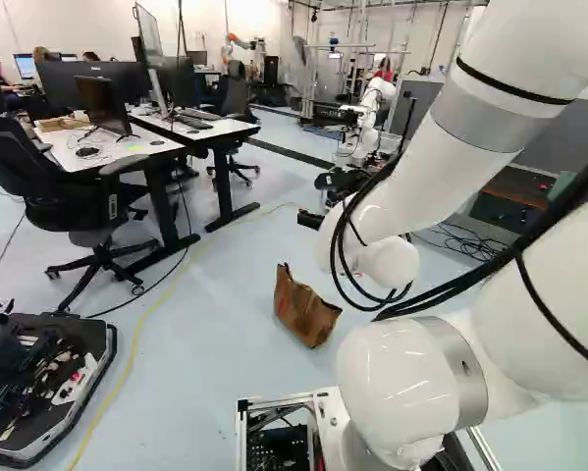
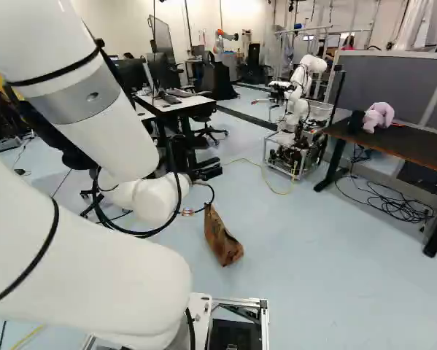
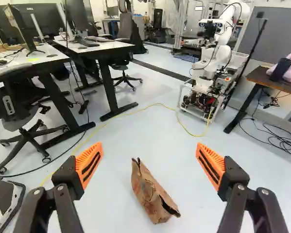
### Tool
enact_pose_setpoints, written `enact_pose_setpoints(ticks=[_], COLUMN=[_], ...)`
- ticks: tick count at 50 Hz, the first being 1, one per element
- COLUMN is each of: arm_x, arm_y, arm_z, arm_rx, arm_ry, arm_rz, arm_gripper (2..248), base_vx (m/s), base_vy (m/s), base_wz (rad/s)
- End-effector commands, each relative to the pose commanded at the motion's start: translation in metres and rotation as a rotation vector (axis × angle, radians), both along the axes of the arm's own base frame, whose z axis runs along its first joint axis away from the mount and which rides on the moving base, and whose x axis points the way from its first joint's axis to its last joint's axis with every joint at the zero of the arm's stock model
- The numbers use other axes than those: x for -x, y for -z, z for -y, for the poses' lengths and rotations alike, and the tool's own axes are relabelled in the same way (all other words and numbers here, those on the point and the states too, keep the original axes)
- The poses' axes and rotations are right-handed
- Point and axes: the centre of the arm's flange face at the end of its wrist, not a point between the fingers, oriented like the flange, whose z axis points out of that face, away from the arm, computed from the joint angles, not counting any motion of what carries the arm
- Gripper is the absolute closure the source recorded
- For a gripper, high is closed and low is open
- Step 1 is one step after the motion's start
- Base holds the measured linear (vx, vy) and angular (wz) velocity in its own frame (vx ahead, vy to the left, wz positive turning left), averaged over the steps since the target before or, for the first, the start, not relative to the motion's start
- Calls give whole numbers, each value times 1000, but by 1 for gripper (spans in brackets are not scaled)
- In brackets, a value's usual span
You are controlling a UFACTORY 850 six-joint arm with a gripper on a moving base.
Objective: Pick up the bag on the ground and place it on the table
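- Wrist view: a pale blue-grey floor [image 3: 106,208] spread beneath everything.
- A dark-topped bench [image 2: 415,152] stood at the right of the right base view.
- The bag [image 3: 152,194], brown paper, lay crumpled on the floor, ahead of the hand [image 2: 206,170], in line with the space between its fingers.
- The hand was released, fingers spread wide.
- The bag's far end pinched to a peak.
- Its near end gaped darkly.
- Reddish-brown blotches marked its creased side.

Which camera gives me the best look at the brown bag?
The wrist view: the brown bag shows whole and largest there, ahead of the open gripper, with a dark gap at one end. The left and right base views also show it whole on the floor, but smaller.
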Motion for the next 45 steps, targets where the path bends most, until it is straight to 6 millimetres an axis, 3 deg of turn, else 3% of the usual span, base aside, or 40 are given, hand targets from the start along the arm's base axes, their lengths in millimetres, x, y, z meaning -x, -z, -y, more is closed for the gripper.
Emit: enact_pose_setpoints(ticks=[8,45], arm_x=[0,-63], arm_y=[0,3], arm_z=[0,3], arm_rx=[0,14], arm_ry=[0,-19], arm_rz=[0,-130], arm_gripper=[3,3], base_vx=[160,14], base_vy=[-15,-3], base_wz=[89,-2])
